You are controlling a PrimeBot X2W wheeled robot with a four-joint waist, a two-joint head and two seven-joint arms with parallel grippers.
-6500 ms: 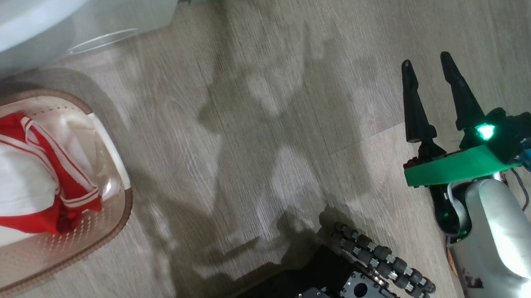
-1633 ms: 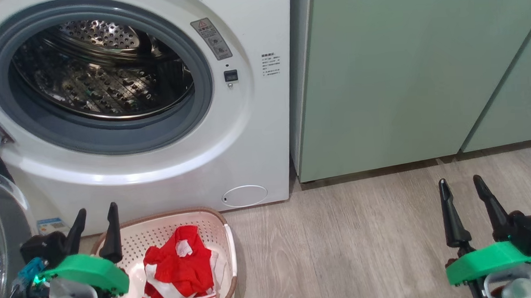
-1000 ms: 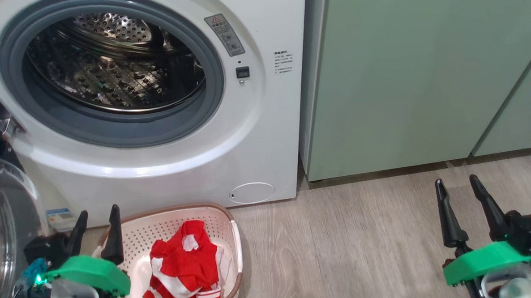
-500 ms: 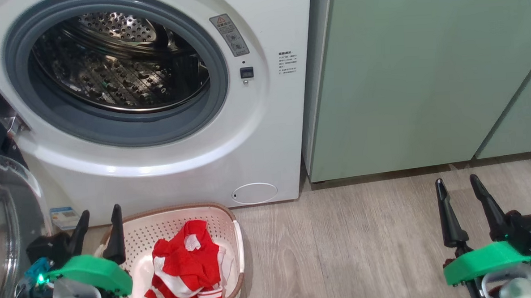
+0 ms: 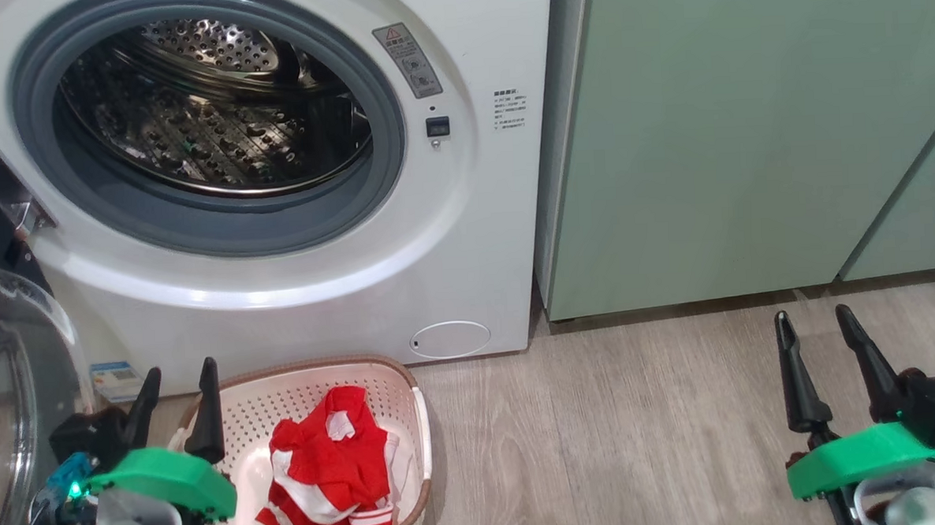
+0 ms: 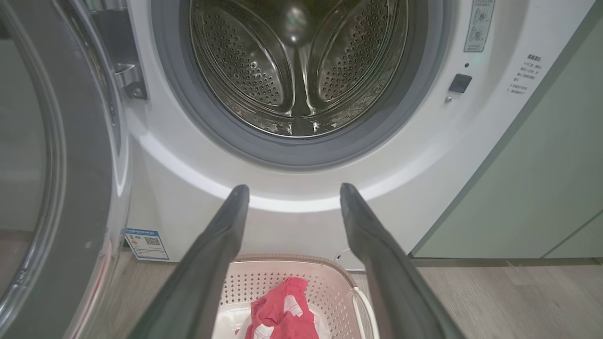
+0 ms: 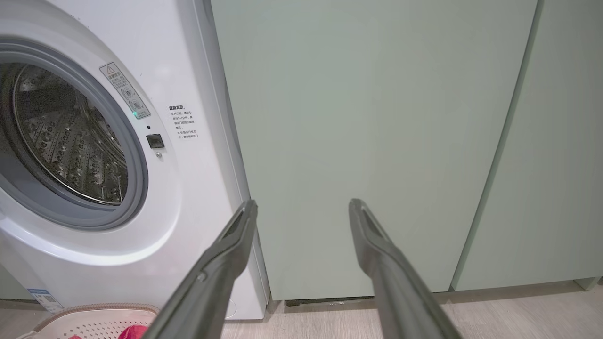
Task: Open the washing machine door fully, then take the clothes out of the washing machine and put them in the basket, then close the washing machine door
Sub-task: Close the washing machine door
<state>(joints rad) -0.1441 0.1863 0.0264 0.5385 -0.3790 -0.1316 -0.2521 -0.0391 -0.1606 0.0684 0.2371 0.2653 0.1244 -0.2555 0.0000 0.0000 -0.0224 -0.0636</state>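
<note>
Machine: the washing machine (image 5: 280,302) is the big white front-loader at far left, mouth wide open. The steel drum (image 5: 209,124) looks empty to me in both the head and left wrist views.
Cabinets: pale green cabinets (image 5: 706,126) sit right beside it on the right, not part of the job.
Door: the washing machine door (image 5: 0,409) is swung right out at the left edge, hinged on the left. I'd say shutting it comes after loading the clothes.
Basket: the cream basket (image 5: 314,368) sits on the wood floor (image 5: 601,430) just in front of the machine, under the opening.
Clothes: the clothes (image 5: 326,466) are a red and white bundle lying inside the basket.
Left arm: the left gripper (image 5: 180,368) has its fingers spread wide with nothing in them. It hangs over the basket's left rim, near the door.
Right arm: the right gripper (image 5: 812,313) is also wide and empty, well off to the right in front of the cabinets.
What could go wrong: that glossy curved rim is slippery, so a finger pushing it could skid off. A soft push might leave the door unlatched. The basket or the left arm could also end up in the door's swing.
Writing: the warning sticker (image 5: 411,60) has a red triangle but its text is too small to read, and so is the small print (image 5: 510,108) beside it. The blue label (image 6: 146,242) shows a QR code. I can't make out a brand.
</note>
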